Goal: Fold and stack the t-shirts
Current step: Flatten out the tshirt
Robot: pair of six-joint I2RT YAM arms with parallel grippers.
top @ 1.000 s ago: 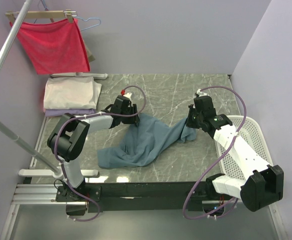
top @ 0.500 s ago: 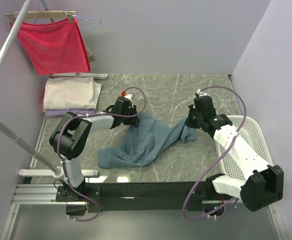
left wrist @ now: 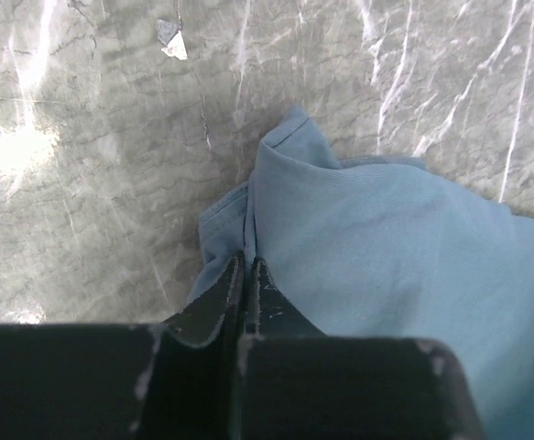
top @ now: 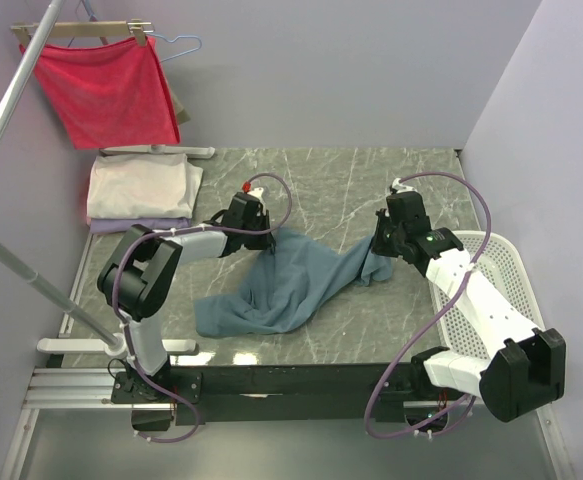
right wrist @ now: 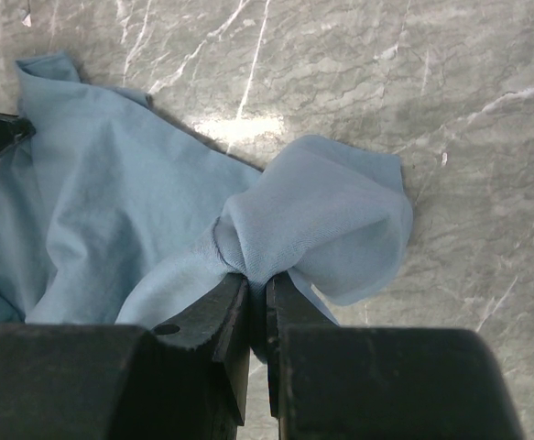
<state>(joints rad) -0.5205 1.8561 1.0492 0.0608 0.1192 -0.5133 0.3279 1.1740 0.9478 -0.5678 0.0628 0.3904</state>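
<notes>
We are holding the teal t-shirt [top: 289, 285] at two places. The left gripper [top: 267, 238] is pressing its fingers together on a folded edge of the cloth. In the left wrist view the tips are meeting right at that fold, and a thin layer seems to be caught between them, though we are judging that rather than seeing it plainly. The right gripper [top: 378, 252] is clenching a twisted wad of the same shirt, which is puffing out just beyond its fingertips.

The coming move, we think, is turning on this: the shirt is lying between the two pairs of fingers, its long axis running from its front-left end up to the right grip. Its loose bulk is sagging away from the left fingers toward the near edge of the table [top: 331, 180]. Spreading it flat is probably calling for the two grips to draw apart. The left fingers are the nearer to the stack, where the cream tee [top: 136, 188] is resting on the lavender tee [top: 136, 225], well apart from them.

The top view is giving us the whole span and the crumpled heap. Only the wrist views are showing us how little cloth the left tips are biting and how tightly the right wad is twisting.
</notes>
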